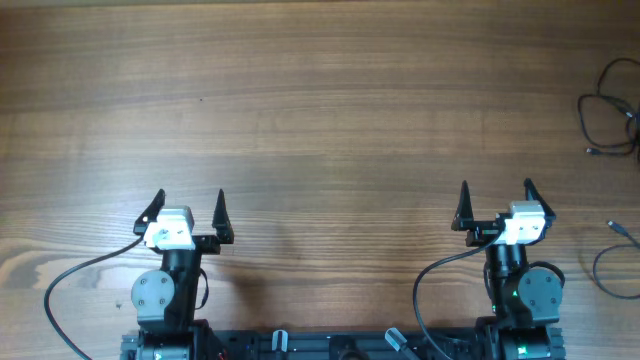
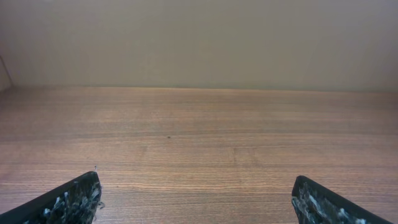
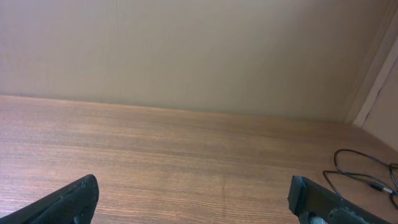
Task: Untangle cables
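Left gripper (image 1: 190,203) and right gripper (image 1: 496,193) both gape wide, empty, and we count two bunches of cables (image 1: 607,101) at the right edge.

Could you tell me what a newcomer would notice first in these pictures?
Two open grippers stand at the near edge: the left gripper and the right gripper, both holding nothing. The thin black cables lie in loose loops at the table's far right edge, nearer the right gripper.

Matt wood, black plastic
Your table (image 1: 320,100) is matt, grained wood; the cables (image 1: 608,103) right of the right gripper (image 1: 496,192) look smooth, black, plastic-coated.
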